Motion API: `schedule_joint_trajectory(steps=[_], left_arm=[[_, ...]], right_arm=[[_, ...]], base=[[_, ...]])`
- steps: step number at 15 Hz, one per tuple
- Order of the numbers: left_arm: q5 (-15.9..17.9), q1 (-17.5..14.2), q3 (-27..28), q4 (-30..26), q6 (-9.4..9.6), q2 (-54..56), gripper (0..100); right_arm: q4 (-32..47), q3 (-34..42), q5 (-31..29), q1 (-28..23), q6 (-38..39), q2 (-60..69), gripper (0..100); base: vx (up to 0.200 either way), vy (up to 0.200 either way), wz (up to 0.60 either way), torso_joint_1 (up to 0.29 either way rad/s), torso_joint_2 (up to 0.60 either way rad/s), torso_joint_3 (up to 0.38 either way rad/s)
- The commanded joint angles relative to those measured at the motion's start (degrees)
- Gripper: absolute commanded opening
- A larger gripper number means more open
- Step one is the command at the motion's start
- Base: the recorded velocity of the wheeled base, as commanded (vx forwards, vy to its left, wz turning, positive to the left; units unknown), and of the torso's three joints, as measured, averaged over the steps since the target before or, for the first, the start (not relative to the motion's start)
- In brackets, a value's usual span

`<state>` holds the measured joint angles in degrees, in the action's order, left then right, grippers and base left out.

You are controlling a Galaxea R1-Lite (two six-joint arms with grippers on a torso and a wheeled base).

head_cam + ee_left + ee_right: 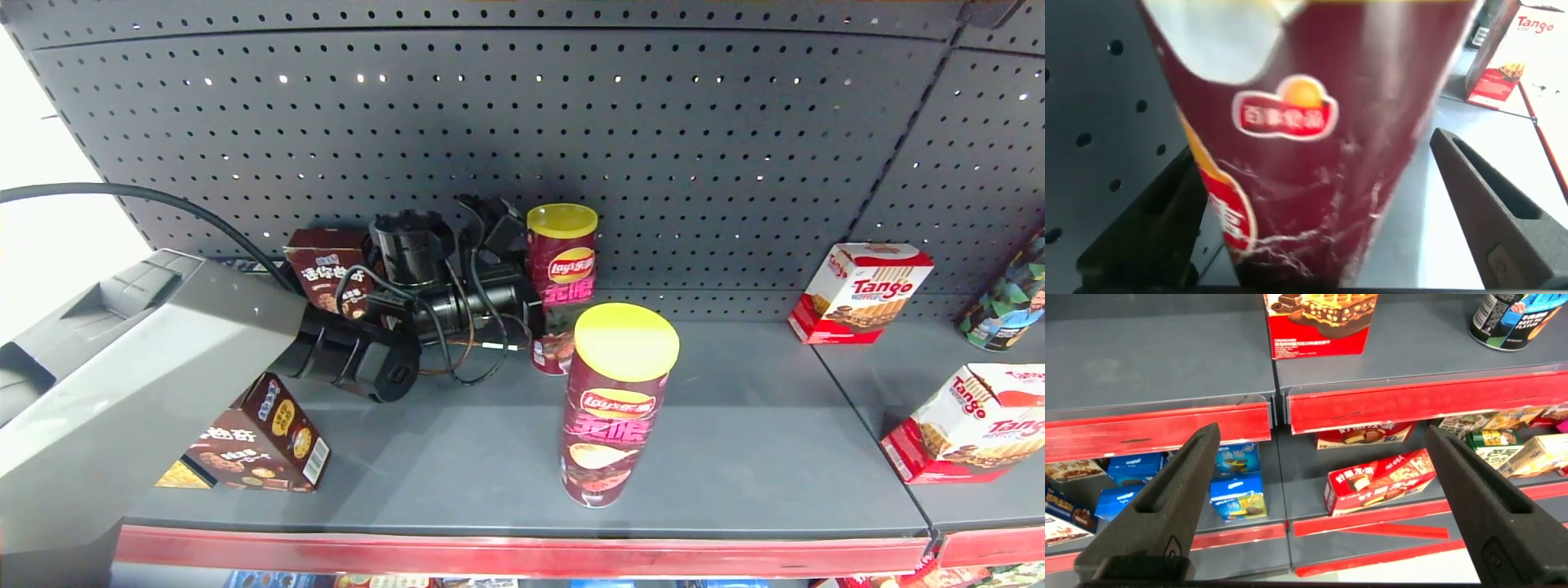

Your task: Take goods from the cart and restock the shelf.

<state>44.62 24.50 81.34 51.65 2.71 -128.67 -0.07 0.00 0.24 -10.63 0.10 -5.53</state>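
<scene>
The left jaws stand open around a chip can (561, 253). In the left wrist view we see one finger (1503, 220) clear of the can's side with shelf showing between them. The other finger sits just beside the opposite side, and we cannot tell whether it touches. The can stands upright with its long axis vertical and its yellow lid on top. It sits at the back of the shelf (457, 457), just in front of the pegboard wall (571, 122), and its base appears to rest on the shelf.

The left arm is the nearer one. The right jaws are spread wide and hold nothing, and they face the lower shelves and their red rail (1388, 408).

We judge that this can is placed. The move ahead would then be a straight pull back off the can, without brushing it.

A second chip can (618, 404) stands upright near the shelf's front edge, apart from the first. Brown biscuit boxes (261, 441) lie to the arm's left. Red-and-white wafer boxes (857, 290) lie well off to the right.
</scene>
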Motion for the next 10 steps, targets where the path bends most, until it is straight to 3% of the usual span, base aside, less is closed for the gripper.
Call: schedule_joint_trajectory(steps=[1, 7, 10], left_arm=[[0.03, 0.02, -1.88, -0.06, 0.02, 2.28, 100], [-0.06, -1.56, -10.06, -0.94, 0.28, 9.76, 100], [-1.64, -1.65, -13.4, -4.81, 3.97, 12.22, 100]], right_arm=[[-0.01, 0.0, 0.02, 0.0, -0.01, -0.18, 100], [-0.01, 0.0, 0.02, 0.0, -0.01, -0.09, 100], [-0.01, 0.0, 0.02, 0.0, -0.01, -0.09, 100]], base=[[0.0, 0.0, 0.0, 0.0, 0.0, 0.0], [0.0, 0.0, 0.0, 0.0, 0.0, 0.0], [0.0, 0.0, 0.0, 0.0, 0.0, 0.0]])
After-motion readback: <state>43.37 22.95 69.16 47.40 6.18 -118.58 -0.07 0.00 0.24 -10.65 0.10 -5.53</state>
